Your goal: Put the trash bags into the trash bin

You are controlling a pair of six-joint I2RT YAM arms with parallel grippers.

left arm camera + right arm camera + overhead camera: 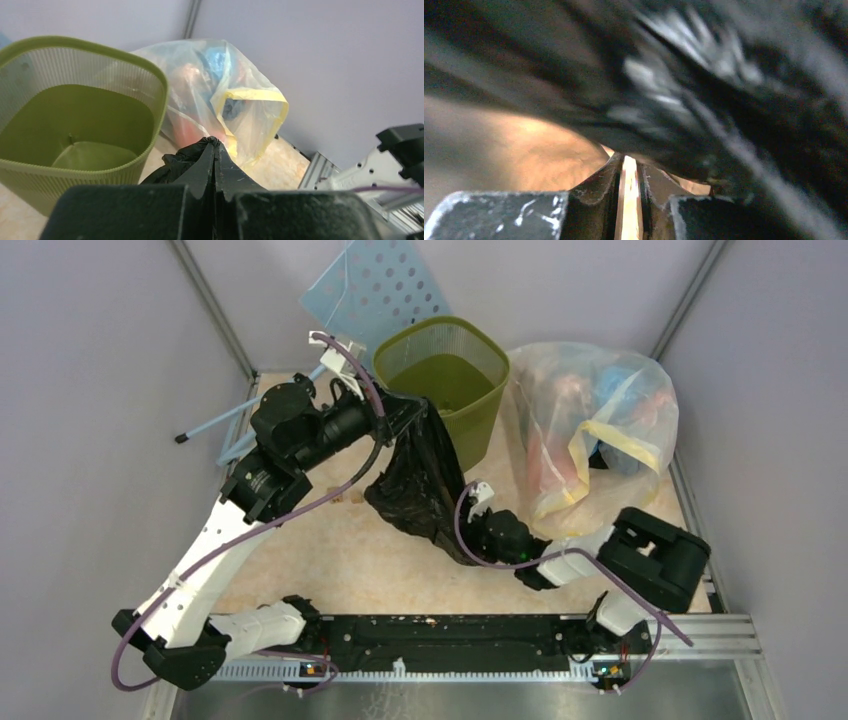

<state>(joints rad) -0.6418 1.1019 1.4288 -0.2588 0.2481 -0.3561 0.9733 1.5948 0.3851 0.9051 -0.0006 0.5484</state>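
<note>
Upper centre: the left claw (412,412) pinches the top of the black bag (420,485), which hangs beside the green bin (497,370). Whether the near-closed right claw (628,161) grips, we cannot tell. We judge the bag light, limp, slippery; grasp bunched folds.

The table (320,560) carries the trash bin (478,425) and clear rubbish bag (590,430), seemingly touching.
</note>
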